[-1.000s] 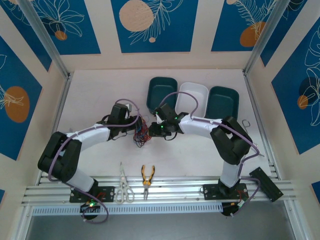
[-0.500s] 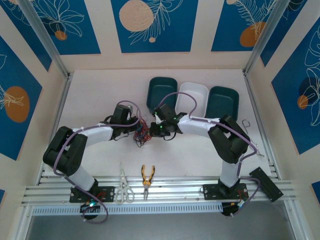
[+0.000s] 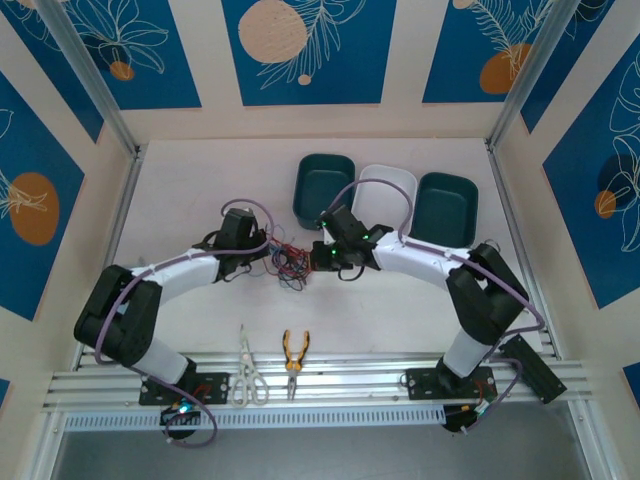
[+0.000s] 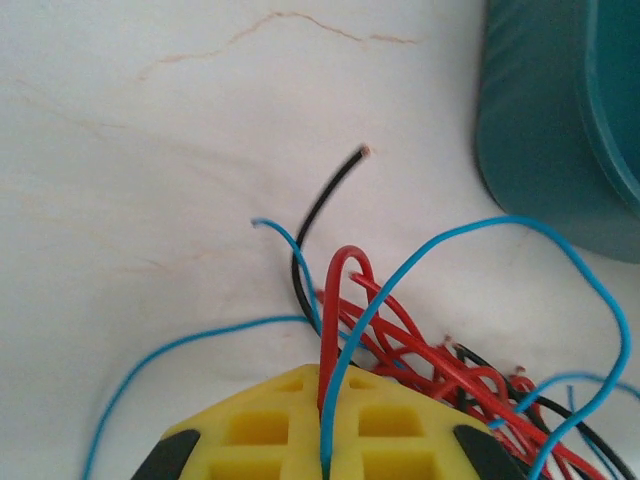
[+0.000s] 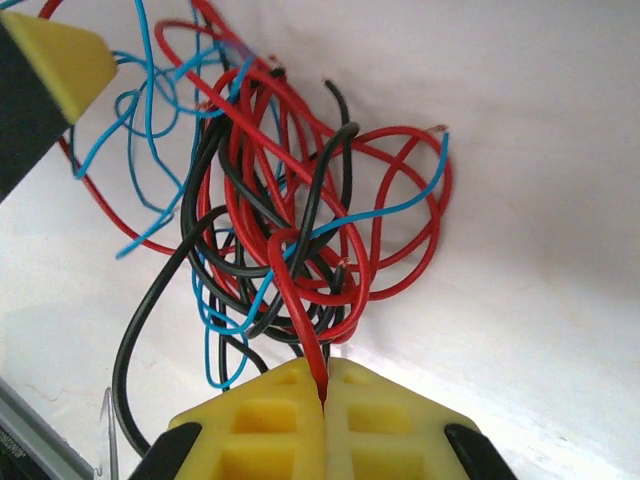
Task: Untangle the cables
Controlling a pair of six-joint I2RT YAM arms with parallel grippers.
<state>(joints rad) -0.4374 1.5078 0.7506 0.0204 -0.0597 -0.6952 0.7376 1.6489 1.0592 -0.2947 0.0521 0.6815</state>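
White table (image 3: 200,190) under blue-patterned walls. A white bin (image 3: 392,173) sits between two teal ones beyond the arms, with scissors (image 3: 245,375) and pliers (image 3: 294,352) by the near rail. The cables (image 3: 290,262) lie tangled between both grippers, in red, blue and black. Left wrist view: the left gripper (image 4: 325,390) pinches a red and a blue strand, with a teal bin (image 4: 540,130) close ahead. Right wrist view: the right gripper (image 5: 323,385), fingers pressed together, nips one red strand at the knot's edge.

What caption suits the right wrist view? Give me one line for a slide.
Right claw shut on a red strand of the cables, a red, blue and black tangle on the white table.
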